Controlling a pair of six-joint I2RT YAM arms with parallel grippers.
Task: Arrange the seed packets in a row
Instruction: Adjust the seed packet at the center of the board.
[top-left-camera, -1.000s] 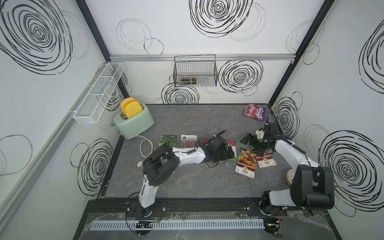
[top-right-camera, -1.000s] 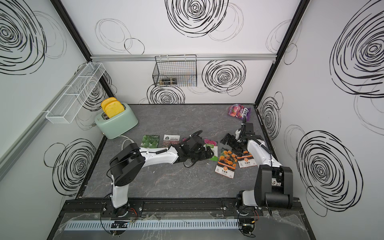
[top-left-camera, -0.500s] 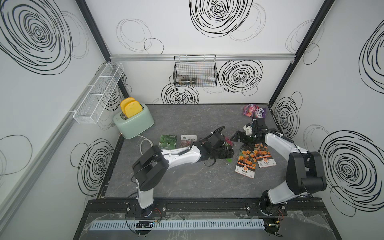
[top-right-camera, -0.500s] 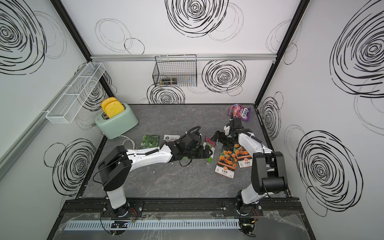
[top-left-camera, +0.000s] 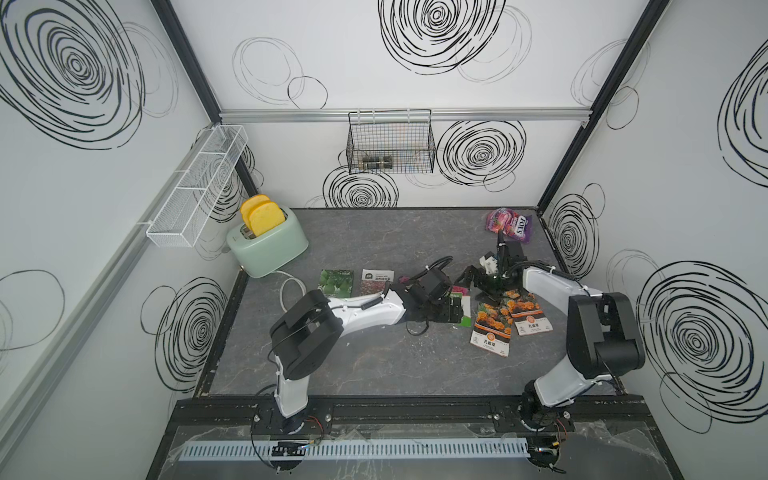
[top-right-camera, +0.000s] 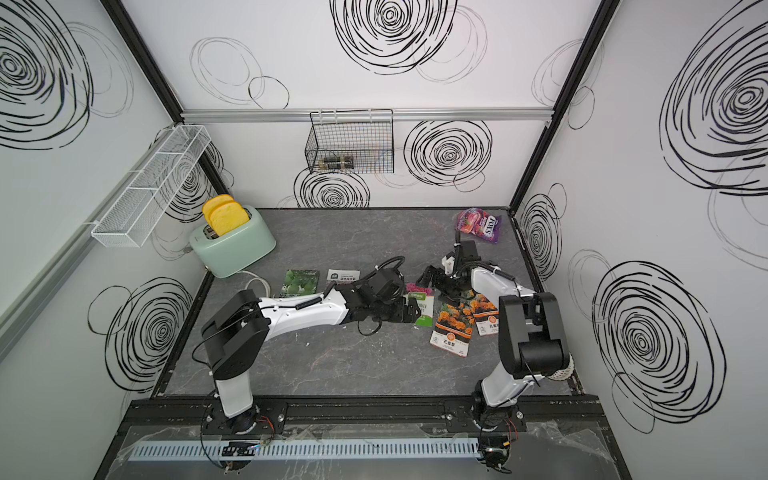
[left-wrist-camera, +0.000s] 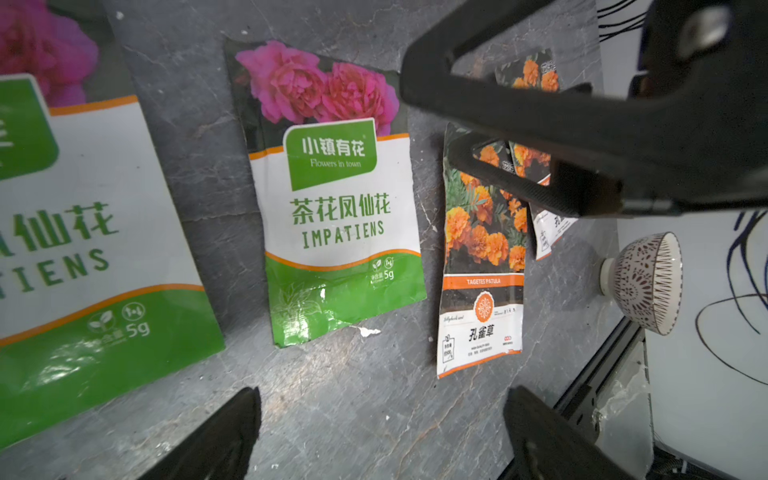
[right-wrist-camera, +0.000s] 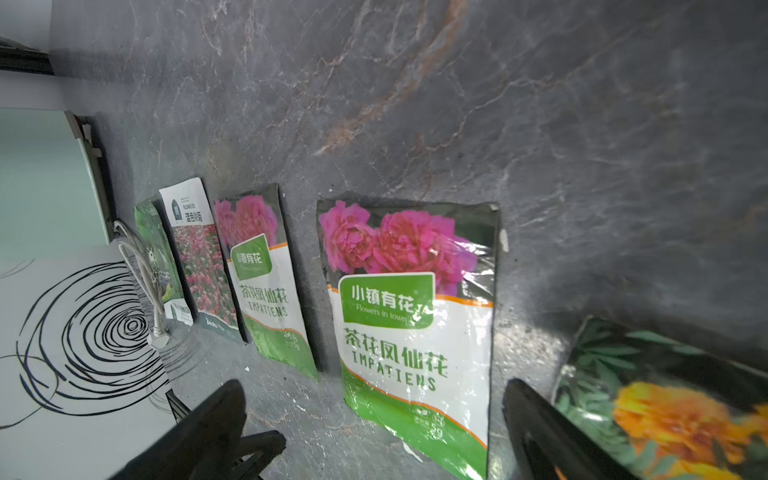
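1. Change noted: over the last second the right gripper (top-left-camera: 478, 282) has swung off the marigolds toward the middle of the table. It now hangs by the far end of the second impatiens packet (left-wrist-camera: 336, 199). The left arm has drawn its elbow back, and the left gripper (top-left-camera: 454, 309) is low over that same packet. No packet appears displaced.
2. Claws: in both wrist views the jaws of each stand wide apart, with nothing between them.
3. Packet positions: the dark green packet (top-left-camera: 336, 282), red-pink field packet (top-left-camera: 376, 280) and first impatiens packet (right-wrist-camera: 266, 286) lie side by side on the tabletop (top-left-camera: 374, 374). The second impatiens lies next, apart from them and slightly forward of their line.
4. Outstanding: the front marigold packet (left-wrist-camera: 482, 257) and rear marigold packet (top-left-camera: 528, 318) lie skewed and appear to overlap at one edge.
5. Assessment: four of six are roughly placed. With the right claw off the marigolds, these two remain unhandled and will need separating and squaring.
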